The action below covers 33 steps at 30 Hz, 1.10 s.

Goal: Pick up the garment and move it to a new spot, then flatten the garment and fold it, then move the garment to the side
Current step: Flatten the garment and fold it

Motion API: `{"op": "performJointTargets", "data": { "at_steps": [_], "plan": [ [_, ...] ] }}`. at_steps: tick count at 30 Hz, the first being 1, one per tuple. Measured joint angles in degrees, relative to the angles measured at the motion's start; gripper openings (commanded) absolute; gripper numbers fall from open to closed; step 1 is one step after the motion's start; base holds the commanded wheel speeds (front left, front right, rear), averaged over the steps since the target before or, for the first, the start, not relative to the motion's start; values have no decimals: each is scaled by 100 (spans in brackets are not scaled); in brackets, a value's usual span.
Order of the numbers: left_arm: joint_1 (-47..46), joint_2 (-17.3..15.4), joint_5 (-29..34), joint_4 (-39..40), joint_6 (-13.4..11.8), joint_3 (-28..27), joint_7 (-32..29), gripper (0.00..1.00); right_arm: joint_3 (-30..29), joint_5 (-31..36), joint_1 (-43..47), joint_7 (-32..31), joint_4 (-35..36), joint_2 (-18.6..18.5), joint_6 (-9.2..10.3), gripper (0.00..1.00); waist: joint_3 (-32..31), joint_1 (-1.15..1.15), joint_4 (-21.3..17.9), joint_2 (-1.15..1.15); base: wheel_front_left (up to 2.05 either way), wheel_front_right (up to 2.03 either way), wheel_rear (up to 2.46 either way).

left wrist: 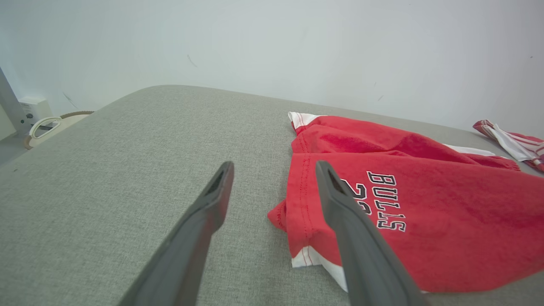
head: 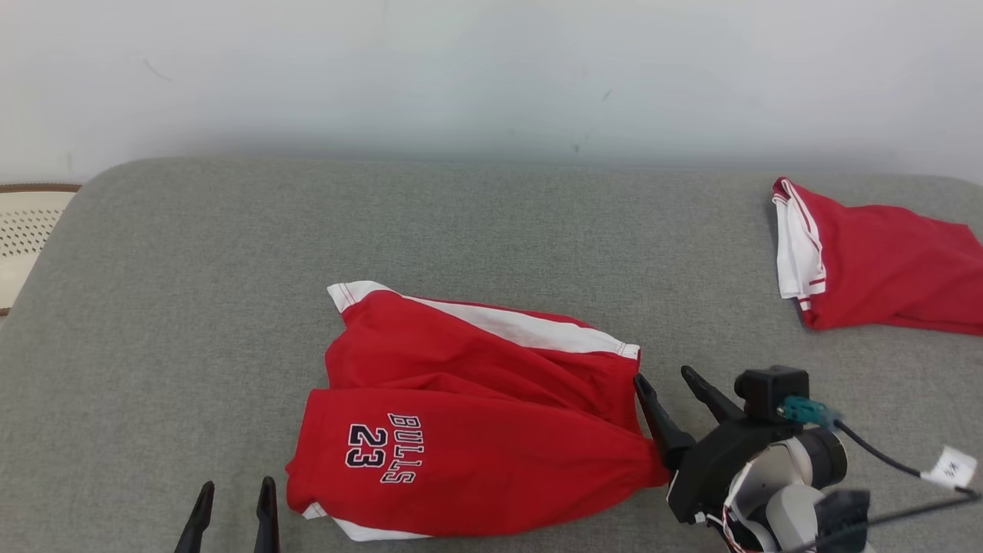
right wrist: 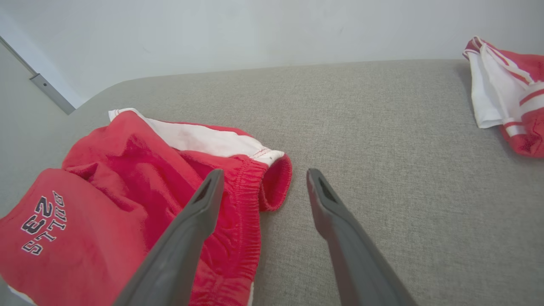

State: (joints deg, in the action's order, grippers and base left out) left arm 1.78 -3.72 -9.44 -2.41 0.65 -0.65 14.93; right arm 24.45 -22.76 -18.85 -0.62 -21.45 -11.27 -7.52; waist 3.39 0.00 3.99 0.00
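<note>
"BULLS" and "23" printed on red shorts [head: 461,438], white cable tag [head: 952,466] marking illegible

My dark two-fingered left gripper [head: 235,495] sits low, jaws parted; the dark right gripper [head: 664,378], on its pale wrist [head: 776,472], angles up-left, also parted.

Soft, bright, even light is filling the room without glare. A faint shadow is lying along the foot of the wall [head: 491,115], and the garment [head: 476,415] is casting almost none on the surface [head: 192,307]. The wrist views are stretching toward their edges, and the near fingers [left wrist: 199,229] are looking soft.
</note>
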Motion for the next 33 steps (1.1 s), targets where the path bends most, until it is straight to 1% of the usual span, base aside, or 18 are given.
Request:
{"op": "performJointTargets", "data": {
  "at_steps": [2,14,15,16,17,18,19,22,23,24,29,33],
  "plan": [
    [10,9,2,16,-1,19,0,100,96,-87,-170,-147,-232,-26,0,100,-9,0,31,0,0,0,0],
    [-7,55,37,15,24,69,0,100,667,-478,-956,-467,-1337,-108,0,100,63,0,301,0,0,0,0],
    [-8,55,35,11,24,70,0,100,706,-499,-1001,-454,-1410,-113,0,78,72,0,324,0,0,0,0],
    [-8,55,35,11,24,70,0,100,706,-499,-1001,-454,-1410,-113,0,34,72,0,324,0,0,0,0],
    [-29,63,30,-4,25,74,0,100,772,-525,-1115,-334,-1510,-114,0,7,91,0,367,0,0,0,0],
    [-29,63,30,-4,25,74,0,100,772,-525,-1115,-334,-1510,-114,0,0,91,0,367,0,0,0,0],
    [-33,63,19,-12,25,74,0,100,827,-530,-1268,-162,-1564,-112,0,0,114,0,391,0,0,0,0],
    [-34,68,-12,-22,25,71,0,100,849,-535,-1453,21,-1604,-118,0,0,135,0,401,0,0,0,0],
    [-40,71,-12,-43,27,66,0,100,848,-597,-1642,130,-1639,-118,0,0,147,0,399,0,0,0,0],
    [-40,71,-12,-43,27,66,0,100,848,-597,-1642,130,-1639,-118,0,0,147,0,399,0,0,0,0],
    [-71,76,-19,-71,37,89,0,100,968,-779,-2182,181,-1774,-112,0,0,184,0,379,0,0,0,0],
    [-125,79,-58,-92,70,142,0,100,1024,-876,-2702,268,-2052,-79,0,0,253,0,387,0,0,0,0]
  ]
}}
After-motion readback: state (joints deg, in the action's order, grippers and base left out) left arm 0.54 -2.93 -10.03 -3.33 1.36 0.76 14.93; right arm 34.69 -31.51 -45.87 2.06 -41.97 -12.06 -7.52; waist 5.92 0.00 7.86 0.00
